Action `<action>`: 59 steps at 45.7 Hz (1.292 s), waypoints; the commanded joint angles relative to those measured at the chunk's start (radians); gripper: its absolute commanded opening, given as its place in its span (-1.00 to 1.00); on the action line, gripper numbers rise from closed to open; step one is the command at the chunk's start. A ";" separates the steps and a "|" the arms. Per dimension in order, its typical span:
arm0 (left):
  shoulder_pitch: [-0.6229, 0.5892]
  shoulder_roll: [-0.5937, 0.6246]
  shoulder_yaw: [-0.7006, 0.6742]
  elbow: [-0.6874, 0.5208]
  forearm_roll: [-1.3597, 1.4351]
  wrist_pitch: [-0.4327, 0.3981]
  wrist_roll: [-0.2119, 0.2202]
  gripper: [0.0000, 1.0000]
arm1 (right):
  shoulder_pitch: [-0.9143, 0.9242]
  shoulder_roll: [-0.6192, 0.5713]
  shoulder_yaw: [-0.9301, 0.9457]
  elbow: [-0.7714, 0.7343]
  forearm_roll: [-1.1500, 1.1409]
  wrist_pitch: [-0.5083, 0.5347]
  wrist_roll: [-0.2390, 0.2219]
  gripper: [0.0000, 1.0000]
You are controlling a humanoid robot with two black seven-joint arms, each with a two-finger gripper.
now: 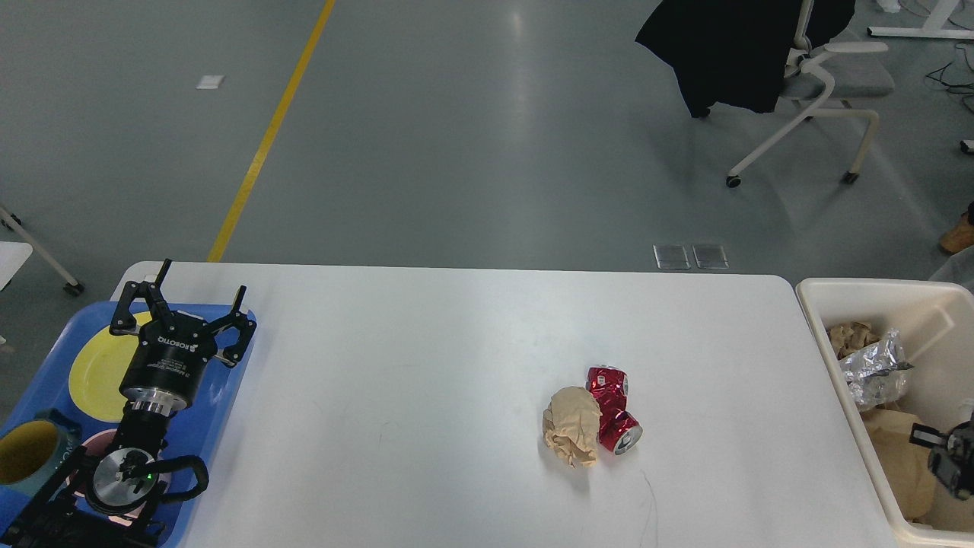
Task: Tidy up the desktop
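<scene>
Two bits of trash left on desk (426, 365), near-right of centre.
Paper wad (572, 434) soft/light, touching crushed can (613, 411), thin, slick: pinch across. Left claw (183, 308) wide, empty; right claw (947, 457) can't tell.

A crumpled paper ball (572, 434) and a crushed can (614, 409) are being kept touching, can to the right, right of centre on the desktop (426, 365). A tray (228, 380) is lying at the left edge, a bin (818, 304) standing beyond the right edge.
</scene>
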 commanded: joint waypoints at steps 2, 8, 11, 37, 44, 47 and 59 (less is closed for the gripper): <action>0.000 0.000 0.000 0.000 0.000 0.000 0.000 0.93 | -0.047 0.033 0.012 -0.043 0.001 -0.008 0.000 -1.00; 0.000 0.000 0.000 0.000 0.000 0.000 0.000 0.93 | -0.063 0.034 0.020 -0.044 0.001 -0.021 -0.002 -1.00; 0.000 0.000 0.000 0.000 0.000 0.000 0.000 0.93 | -0.063 0.034 0.020 -0.044 0.001 -0.021 -0.002 -1.00; 0.000 0.000 0.000 0.000 0.000 0.000 0.000 0.93 | -0.102 0.073 0.019 -0.043 0.001 -0.128 0.000 1.00; 0.000 0.000 0.000 0.000 0.000 0.000 0.000 0.93 | -0.102 0.071 0.019 -0.043 0.001 -0.137 0.000 1.00; 0.000 0.000 0.000 0.000 0.000 0.000 0.000 0.93 | -0.098 0.067 0.019 -0.038 0.001 -0.139 0.000 1.00; 0.000 0.000 0.000 0.000 0.000 0.000 0.000 0.93 | 0.017 -0.011 0.013 0.087 -0.002 -0.082 -0.002 1.00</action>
